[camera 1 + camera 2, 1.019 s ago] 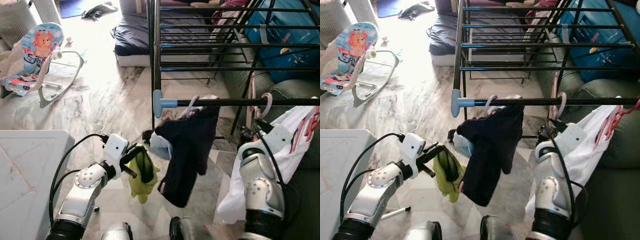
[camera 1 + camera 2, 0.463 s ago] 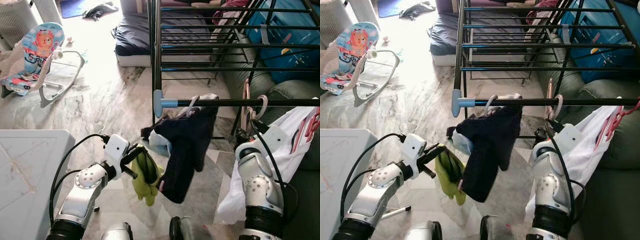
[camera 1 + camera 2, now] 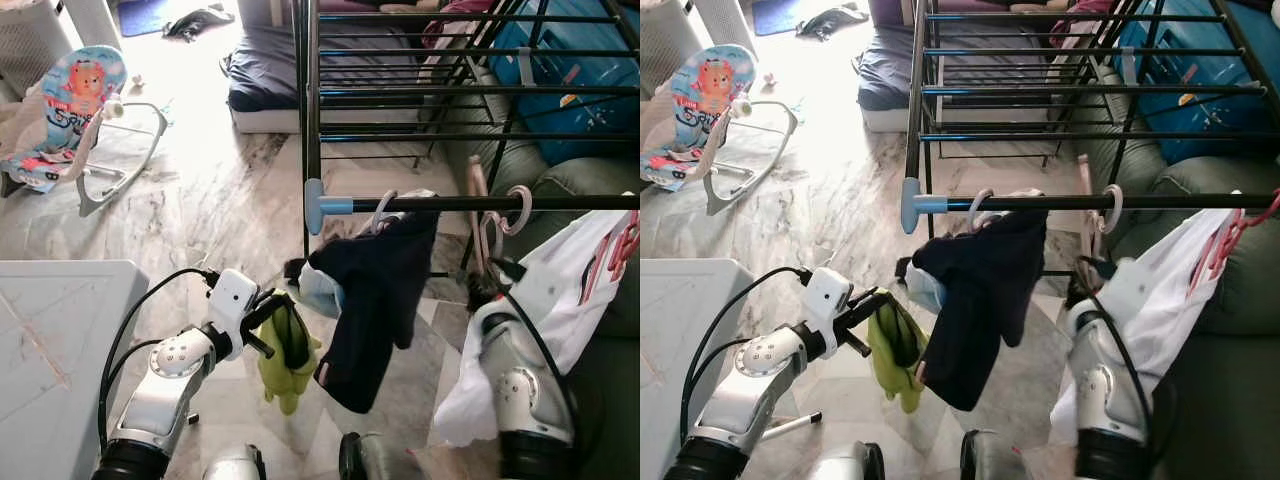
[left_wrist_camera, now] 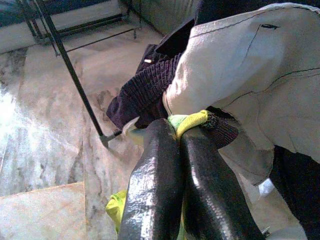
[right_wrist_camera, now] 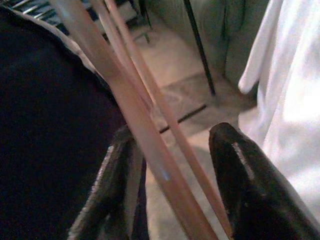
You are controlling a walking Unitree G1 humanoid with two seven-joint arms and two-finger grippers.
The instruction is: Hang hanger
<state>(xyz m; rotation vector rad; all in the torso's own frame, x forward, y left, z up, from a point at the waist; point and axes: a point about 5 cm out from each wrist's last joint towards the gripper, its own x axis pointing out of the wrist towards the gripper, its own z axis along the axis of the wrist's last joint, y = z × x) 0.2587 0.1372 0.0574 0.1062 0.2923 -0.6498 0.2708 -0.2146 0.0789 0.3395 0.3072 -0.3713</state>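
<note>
Since a second ago my right arm has moved down a little and let go of the pink hanger (image 3: 482, 215), and its hook (image 3: 519, 207) still sits over the black front rail (image 3: 560, 202) of the drying rack (image 3: 1070, 90), as it did before. My right gripper (image 5: 175, 185) is below it with the fingers (image 5: 245, 185) spread apart; two thin pink bars of the hanger run through the gap, and I cannot tell whether either finger touches them.

I count one pink hanger, one dark garment (image 3: 375, 300) and one white garment (image 3: 580, 290) on that rail. The dark garment hangs on its own pale hook just to the left of the pink hanger, and the white one hangs to the right on a red hanger (image 3: 1240, 225) at the frame's edge. The rail ends in a light blue cap (image 3: 318, 206).

My left gripper (image 4: 180, 135) is low and to the left, fingers pressed together on a yellow-green cloth (image 3: 285, 355) that droops beneath them, beside the hem of the dark garment.

Around the rack lies a marble floor (image 3: 220, 210). One baby bouncer (image 3: 70, 110) stands far left, a dark mattress (image 3: 265, 80) behind the rack, a blue bag (image 3: 580, 70) on a green sofa (image 3: 1200, 190) to the right, and a white counter (image 3: 50, 340) at my lower left.
</note>
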